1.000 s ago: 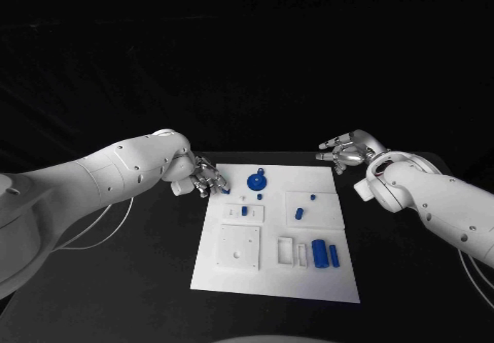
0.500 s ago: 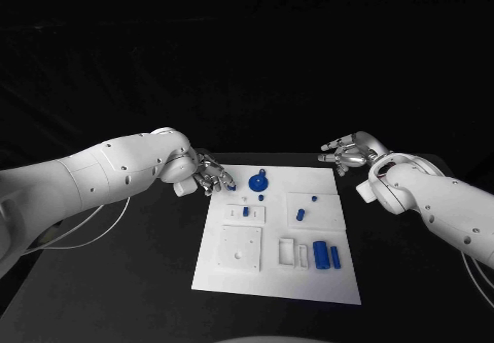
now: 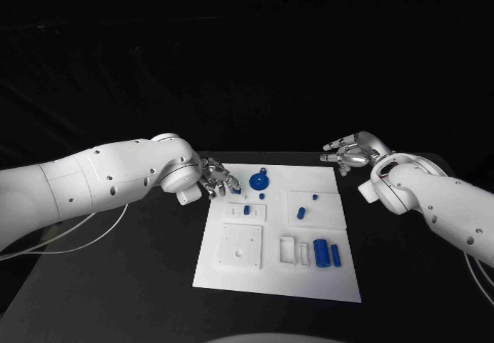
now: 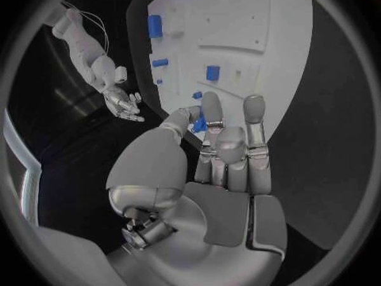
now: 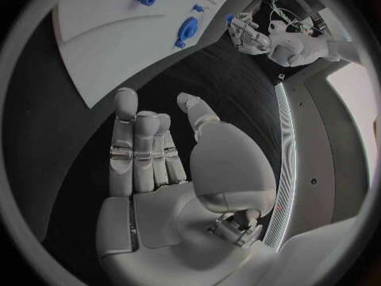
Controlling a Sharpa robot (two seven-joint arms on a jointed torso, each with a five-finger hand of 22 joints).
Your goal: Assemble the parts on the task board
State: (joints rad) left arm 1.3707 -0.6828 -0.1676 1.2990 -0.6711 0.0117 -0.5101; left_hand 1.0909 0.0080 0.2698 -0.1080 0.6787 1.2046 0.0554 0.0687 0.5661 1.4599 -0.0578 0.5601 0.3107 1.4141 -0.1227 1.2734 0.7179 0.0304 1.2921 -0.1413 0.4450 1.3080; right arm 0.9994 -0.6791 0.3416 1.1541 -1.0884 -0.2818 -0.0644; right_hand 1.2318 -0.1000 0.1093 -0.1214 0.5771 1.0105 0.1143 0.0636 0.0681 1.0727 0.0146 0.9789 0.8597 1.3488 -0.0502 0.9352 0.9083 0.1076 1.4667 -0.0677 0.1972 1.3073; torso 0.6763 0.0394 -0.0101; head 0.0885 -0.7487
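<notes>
Pinching blue part (image 3: 233, 190), left hand (image 3: 213, 179), task board (image 3: 309, 279) corner

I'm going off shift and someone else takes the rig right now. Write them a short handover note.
Left hand: pinches a small part in its fingers, at the board's far left corner.
Right hand: open, holds nothing, off the far right corner.
On the board: disc at the far edge, peg in a small plate, loose piece mid-right, two cylinders lying near right.
Done: the peg seems seated.
Left: place the held part, then the loose ones.
</notes>
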